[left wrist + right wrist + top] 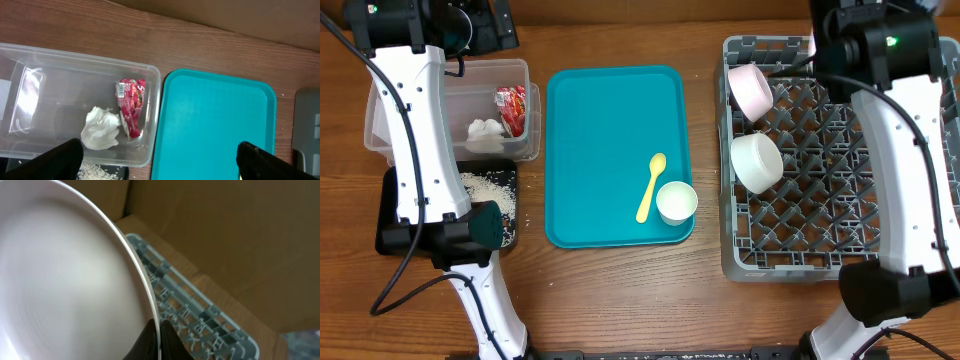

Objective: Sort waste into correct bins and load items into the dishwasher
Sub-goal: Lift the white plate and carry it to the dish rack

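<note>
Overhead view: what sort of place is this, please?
Probably a robot lab bench staged as a dish-clearing station: a grey dish rack with a bowl in it, a teal tray carrying a cup and spoon, and a clear tub holding a wrapper.

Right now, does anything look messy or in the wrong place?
Nothing looks spilled or broken. The yellow plastic spoon and small white cup sit on the teal tray, not yet in the big grey plastic dish rack. The loose white rice grains lie inside the shallow black tray.
</note>
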Robot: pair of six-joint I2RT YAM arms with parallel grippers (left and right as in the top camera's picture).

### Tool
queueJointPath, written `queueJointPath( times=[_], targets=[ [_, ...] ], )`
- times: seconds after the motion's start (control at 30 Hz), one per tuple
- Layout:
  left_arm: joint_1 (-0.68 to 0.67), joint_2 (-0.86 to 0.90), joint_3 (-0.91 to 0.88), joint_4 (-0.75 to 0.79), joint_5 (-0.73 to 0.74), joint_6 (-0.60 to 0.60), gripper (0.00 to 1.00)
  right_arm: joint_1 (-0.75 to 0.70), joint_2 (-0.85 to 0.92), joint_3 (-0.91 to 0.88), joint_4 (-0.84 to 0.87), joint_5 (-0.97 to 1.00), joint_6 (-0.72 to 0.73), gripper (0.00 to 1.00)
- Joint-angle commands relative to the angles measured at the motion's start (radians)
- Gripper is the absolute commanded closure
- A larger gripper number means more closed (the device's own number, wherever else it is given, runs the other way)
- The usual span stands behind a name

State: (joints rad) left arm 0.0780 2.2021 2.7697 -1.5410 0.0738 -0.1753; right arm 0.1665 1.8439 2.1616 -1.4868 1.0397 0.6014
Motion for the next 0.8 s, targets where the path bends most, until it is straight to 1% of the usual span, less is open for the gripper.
queueJointPath(
  times=[0.0,0.1,0.37,0.47,0.77],
  targets=[
    [-0.006,-0.014,-0.002,0.0,-0.006,0.022,0.0,0.0,0.008,-0.109,0.073,0.086,-0.012,0.96],
    [-0.006,-0.014,-0.002,0.0,-0.006,0.022,0.0,0.002,0.008,-0.217,0.157,0.085,-0.033,0.96],
    [-0.006,-0.014,-0.002,0.0,-0.006,0.022,0.0,0.002,0.008,-0.43,0.275,0.085,-0.032,0.96],
    [-0.006,-0.014,-0.002,0.0,-0.006,0.022,0.0,0.002,0.008,-0.46,0.303,0.075,-0.032,0.96],
    [-0.006,-0.014,-0.002,0.0,-0.006,0.022,0.0,0.002,0.008,-0.463,0.312,-0.038,-0.033,0.96]
  ],
)
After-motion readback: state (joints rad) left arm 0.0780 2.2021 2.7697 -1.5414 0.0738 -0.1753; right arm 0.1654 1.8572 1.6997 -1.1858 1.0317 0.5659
